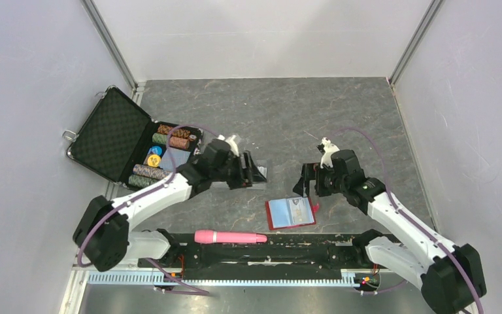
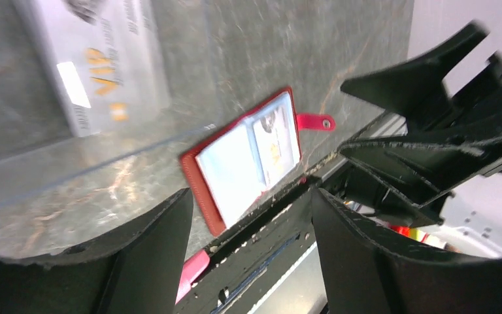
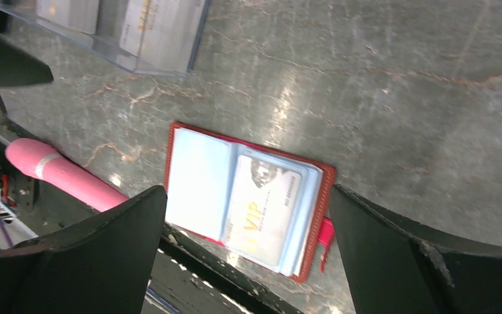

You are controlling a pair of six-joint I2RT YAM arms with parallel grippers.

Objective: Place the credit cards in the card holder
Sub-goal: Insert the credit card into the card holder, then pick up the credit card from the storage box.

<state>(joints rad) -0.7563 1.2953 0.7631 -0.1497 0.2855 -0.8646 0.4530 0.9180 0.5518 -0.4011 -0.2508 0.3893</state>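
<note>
The red card holder (image 1: 280, 214) lies open on the table near the front rail, its pale blue pockets up and its snap tab (image 2: 314, 122) out to the side. One grey-blue credit card (image 3: 261, 203) with gold VIP lettering sits in its right-hand pocket. More credit cards (image 3: 150, 23) lie in a clear plastic case (image 2: 39, 170) just left of the holder. My right gripper (image 3: 247, 191) hovers above the holder, open and empty. Over the clear case, my left gripper (image 2: 251, 196) also stands open with nothing between its fingers.
A black chip briefcase (image 1: 111, 134) lies open at the left with rows of poker chips (image 1: 163, 154). A pink cylinder (image 1: 230, 236) rests on the black front rail (image 1: 301, 252). Grey walls enclose the table on three sides.
</note>
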